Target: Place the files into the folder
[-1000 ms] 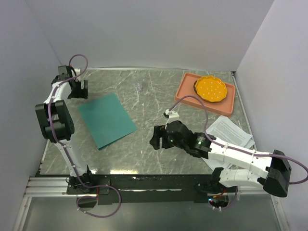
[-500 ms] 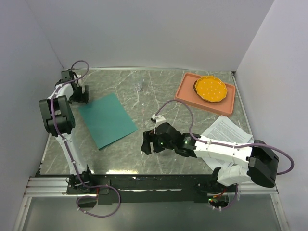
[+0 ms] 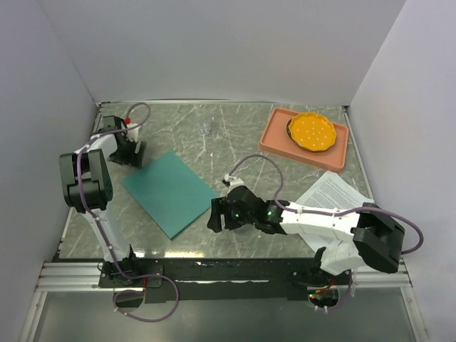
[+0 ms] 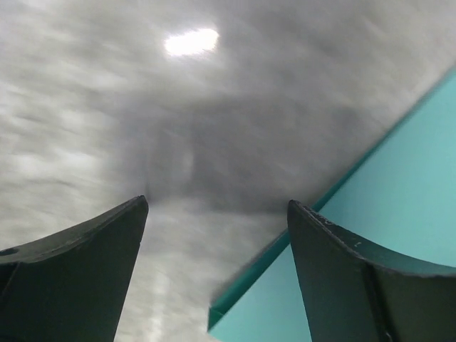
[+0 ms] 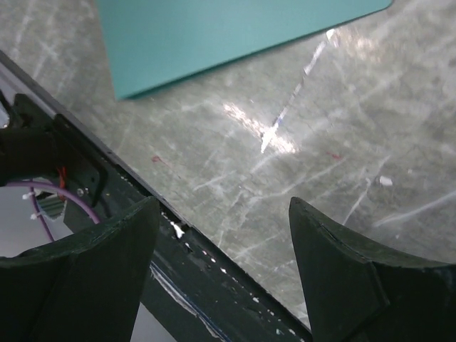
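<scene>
The teal-green folder (image 3: pixel 169 192) lies closed and flat on the table's left half. It also shows in the left wrist view (image 4: pixel 385 242) and in the right wrist view (image 5: pixel 228 35). My left gripper (image 3: pixel 130 152) is open and empty at the folder's far left corner, its jaws astride that corner. My right gripper (image 3: pixel 217 215) is open and empty, right at the folder's right edge near the table's front. The files (image 3: pixel 333 195) are white printed sheets lying at the right side, partly hidden under my right arm.
A salmon-pink tray (image 3: pixel 274 135) holding an orange plate (image 3: pixel 312 132) stands at the back right. A small clear object (image 3: pixel 205 128) sits at the back middle. The table's front edge and black rail (image 5: pixel 214 278) lie close under my right gripper.
The folder has slid right and toward the front and turned. My left gripper has moved right and nearer along its far corner. My right gripper has reached further left to the folder's right edge.
</scene>
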